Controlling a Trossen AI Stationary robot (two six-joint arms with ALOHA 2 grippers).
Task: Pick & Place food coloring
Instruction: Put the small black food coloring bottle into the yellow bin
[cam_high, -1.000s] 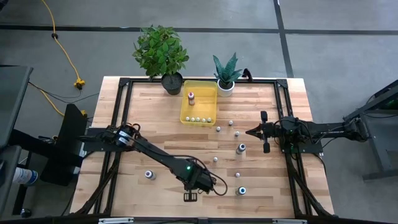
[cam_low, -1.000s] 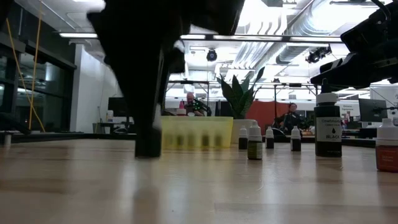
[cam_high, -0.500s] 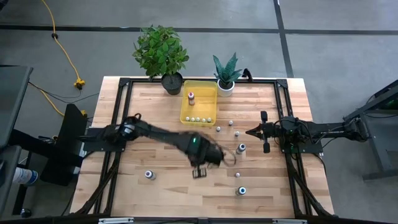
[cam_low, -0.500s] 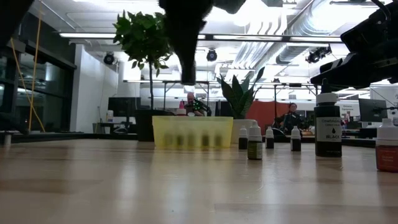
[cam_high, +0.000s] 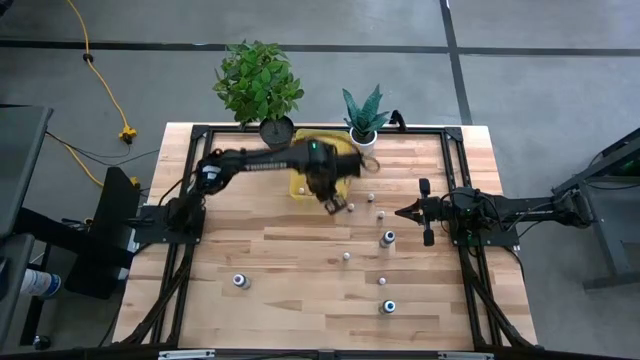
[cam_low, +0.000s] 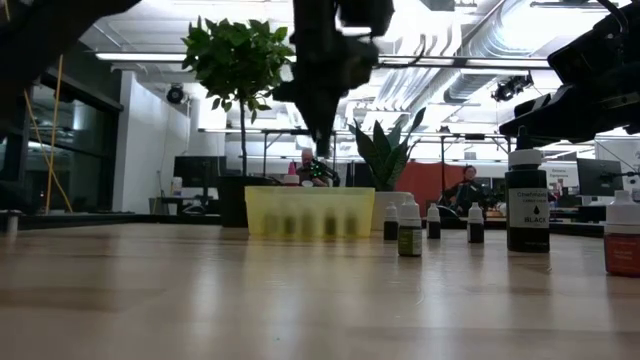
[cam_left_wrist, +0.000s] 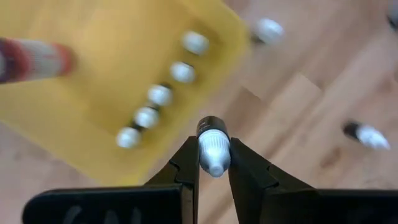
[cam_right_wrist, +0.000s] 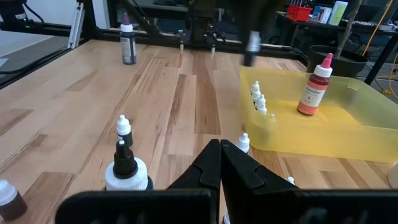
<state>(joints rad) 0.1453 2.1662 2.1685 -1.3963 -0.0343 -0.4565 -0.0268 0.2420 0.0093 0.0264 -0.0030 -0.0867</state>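
The left end effector (cam_left_wrist: 214, 163), pinching a small food coloring bottle (cam_left_wrist: 213, 151), had swung up from the desk's (cam_high: 260, 250) six o'clock edge to the yellow tray (cam_high: 303, 187) at twelve; release looked next. The right end effector (cam_right_wrist: 220, 160) waited at three o'clock, pressed together.

A pale wooden table (cam_high: 270, 260) carries a yellow tray (cam_high: 302, 190), two potted plants (cam_high: 262, 85) at its far edge, and small food-coloring bottles (cam_high: 387, 239) scattered about.

bright overhead ceiling lights, soft shadows; left wrist view motion-blurred.
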